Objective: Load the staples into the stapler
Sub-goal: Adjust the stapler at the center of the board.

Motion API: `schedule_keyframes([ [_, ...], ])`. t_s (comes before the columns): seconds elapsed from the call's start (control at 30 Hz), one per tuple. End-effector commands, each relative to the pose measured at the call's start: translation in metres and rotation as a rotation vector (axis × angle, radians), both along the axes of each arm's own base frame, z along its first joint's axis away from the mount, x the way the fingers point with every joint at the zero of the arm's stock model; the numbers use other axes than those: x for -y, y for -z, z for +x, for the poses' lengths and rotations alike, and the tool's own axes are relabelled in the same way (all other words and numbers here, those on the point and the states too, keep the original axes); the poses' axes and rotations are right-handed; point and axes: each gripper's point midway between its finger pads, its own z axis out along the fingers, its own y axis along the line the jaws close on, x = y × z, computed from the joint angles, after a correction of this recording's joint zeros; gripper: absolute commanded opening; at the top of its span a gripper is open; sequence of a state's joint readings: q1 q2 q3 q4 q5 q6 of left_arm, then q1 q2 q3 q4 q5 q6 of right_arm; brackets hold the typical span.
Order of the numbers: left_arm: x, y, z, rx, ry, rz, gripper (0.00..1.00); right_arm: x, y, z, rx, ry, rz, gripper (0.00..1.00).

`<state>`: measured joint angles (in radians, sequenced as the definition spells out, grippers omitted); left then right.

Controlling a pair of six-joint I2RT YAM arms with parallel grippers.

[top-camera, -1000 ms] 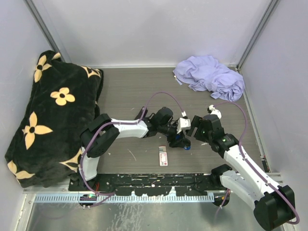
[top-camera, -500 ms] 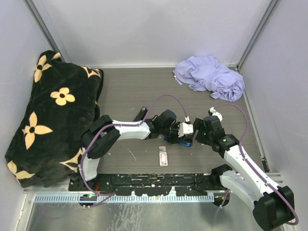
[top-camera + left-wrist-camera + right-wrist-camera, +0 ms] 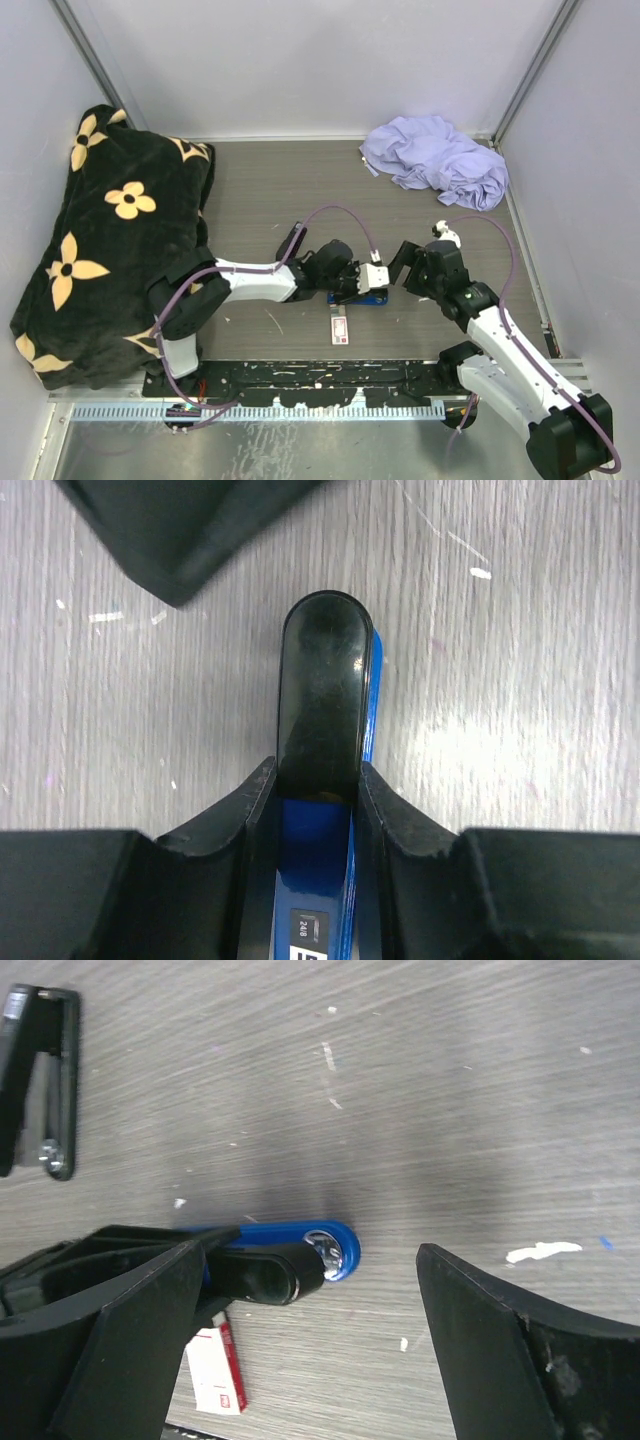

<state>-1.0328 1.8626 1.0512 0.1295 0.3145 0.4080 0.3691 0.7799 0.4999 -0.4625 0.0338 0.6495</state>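
Note:
The stapler (image 3: 378,296), blue with a black top arm (image 3: 320,680), lies flat on the grey table. My left gripper (image 3: 362,290) is shut on it, and in the left wrist view both fingers (image 3: 385,815) press its sides. In the right wrist view its blue tip with the metal plate (image 3: 328,1250) points right. My right gripper (image 3: 402,268) stands wide open just right of that tip, touching nothing. The staples (image 3: 339,324), a small white box with a red label (image 3: 218,1372), lie on the table just in front of the stapler.
A second, black stapler (image 3: 291,240) (image 3: 40,1080) lies behind the left arm. A black blanket with yellow flowers (image 3: 110,230) fills the left side. A crumpled purple cloth (image 3: 435,160) sits at the back right. Walls enclose the table.
My left gripper has closed on the stapler, which lies on the table. The right gripper has opened wider.

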Motion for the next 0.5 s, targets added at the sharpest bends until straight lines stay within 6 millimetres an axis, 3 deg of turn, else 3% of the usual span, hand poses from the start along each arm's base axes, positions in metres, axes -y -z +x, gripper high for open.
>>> schedule_keyframes([
  [0.0, -0.015, -0.018, 0.0, -0.031, -0.078, -0.075, 0.0, -0.027, -0.031, 0.017, 0.131, -0.069, 0.141, 0.94],
  [0.13, -0.02, -0.041, 0.004, -0.055, -0.107, -0.155, 0.0, -0.045, -0.036, 0.014, 0.156, -0.158, 0.229, 0.95],
  [0.47, -0.042, -0.082, 0.014, -0.089, -0.18, -0.32, 0.0, -0.064, -0.025, -0.001, 0.138, -0.29, 0.393, 0.96],
])
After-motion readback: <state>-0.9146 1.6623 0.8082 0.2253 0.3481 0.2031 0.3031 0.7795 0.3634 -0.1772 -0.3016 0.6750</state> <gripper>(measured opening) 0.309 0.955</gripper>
